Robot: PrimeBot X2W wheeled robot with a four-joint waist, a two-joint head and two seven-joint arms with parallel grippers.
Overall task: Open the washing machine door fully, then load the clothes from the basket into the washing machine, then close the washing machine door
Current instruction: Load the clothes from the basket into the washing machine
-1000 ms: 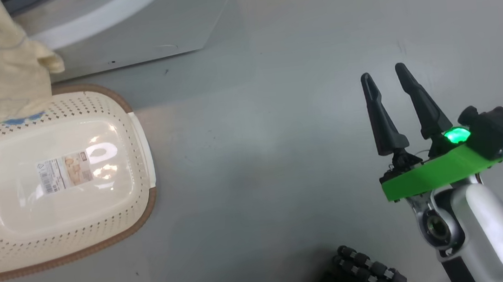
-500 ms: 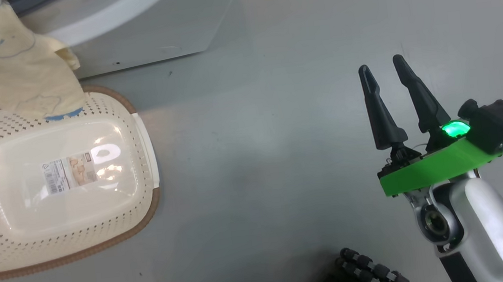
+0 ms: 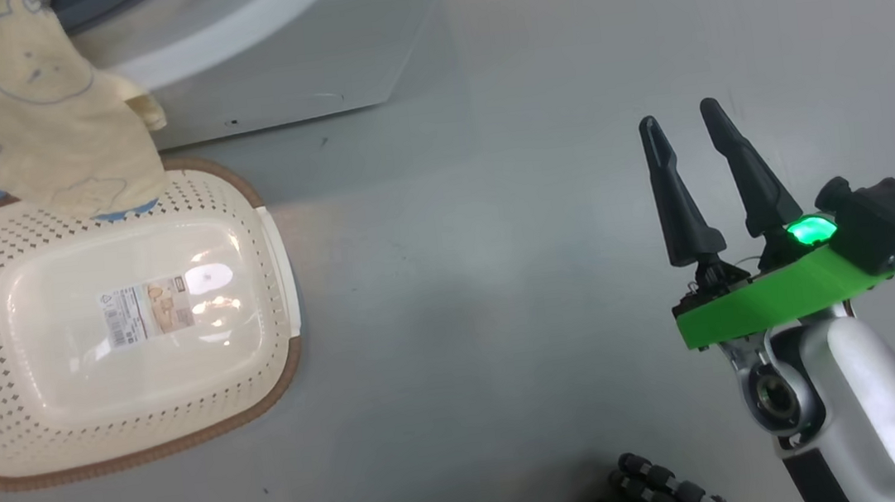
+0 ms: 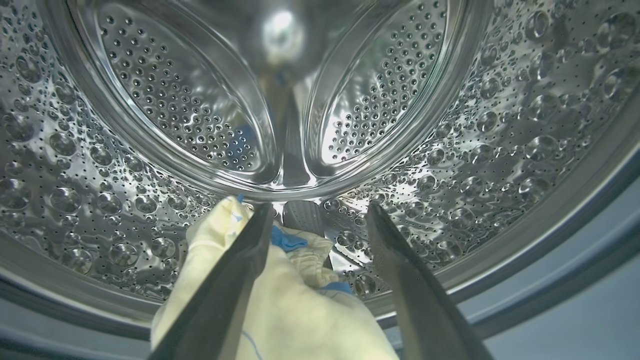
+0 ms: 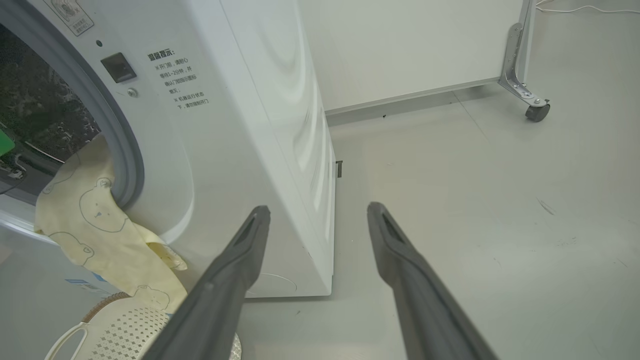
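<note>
In the left wrist view my left gripper [image 4: 319, 206] stands open inside the washing machine's steel drum [image 4: 165, 105]. A pale yellow garment [image 4: 300, 310] with blue trim lies on the drum floor against the left finger. The same garment [image 3: 43, 119] hangs out of the washing machine [image 5: 240, 125] opening over the cream basket [image 3: 105, 320]. The basket's bottom is bare except for a label. Far to the right, my right gripper [image 3: 679, 123] hovers open over bare floor, nothing between its fingers. The washing machine door is out of view.
The basket [image 5: 125, 330] stands on the grey floor right in front of the machine. A wheeled frame's caster [image 5: 537, 107] and a white wall panel stand behind the machine's right side. A black beaded cable [image 3: 673, 497] lies at the head view's bottom edge.
The head camera has shifted, so basket and garment sit further right in the picture. The left arm's green mount and cable have come into the top left corner. The right gripper holds still.
</note>
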